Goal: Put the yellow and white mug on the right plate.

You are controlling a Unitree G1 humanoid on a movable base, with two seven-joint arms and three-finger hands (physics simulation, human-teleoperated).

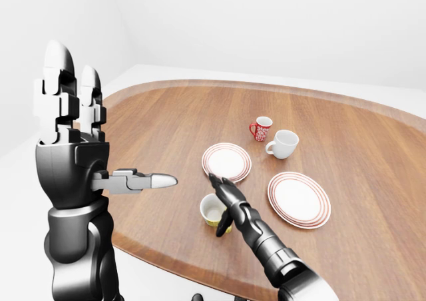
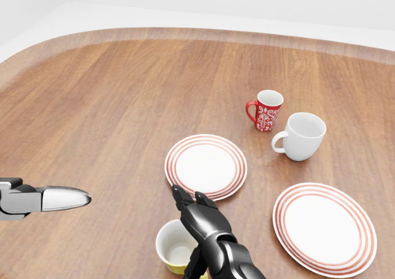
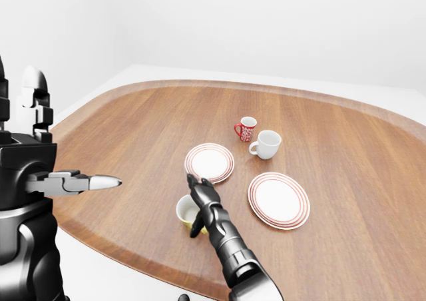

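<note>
On the oval wooden table (image 2: pixel 111 106), near the lower edge of the head view, stands the yellow and white mug (image 2: pixel 175 248), upright, mouth open upward. The black right hand (image 1: pixel 226 201) sits just beside the mug on its right, fingers (image 2: pixel 185 200) extended toward the left red-ringed white plate (image 2: pixel 205 166); one digit drops down along the mug's side. Whether it touches the mug cannot be told. The fingers are spread, not closed round anything. The right red-ringed white plate (image 2: pixel 324 226) lies apart from the mug, to its right. Above the plates stand a red patterned mug (image 2: pixel 266 110) and a plain white mug (image 2: pixel 302 136), near each other. The left hand (image 1: pixel 73 141) is raised at the left of the left-eye view, fingers straight, thumb out sideways, holding nothing.
</note>
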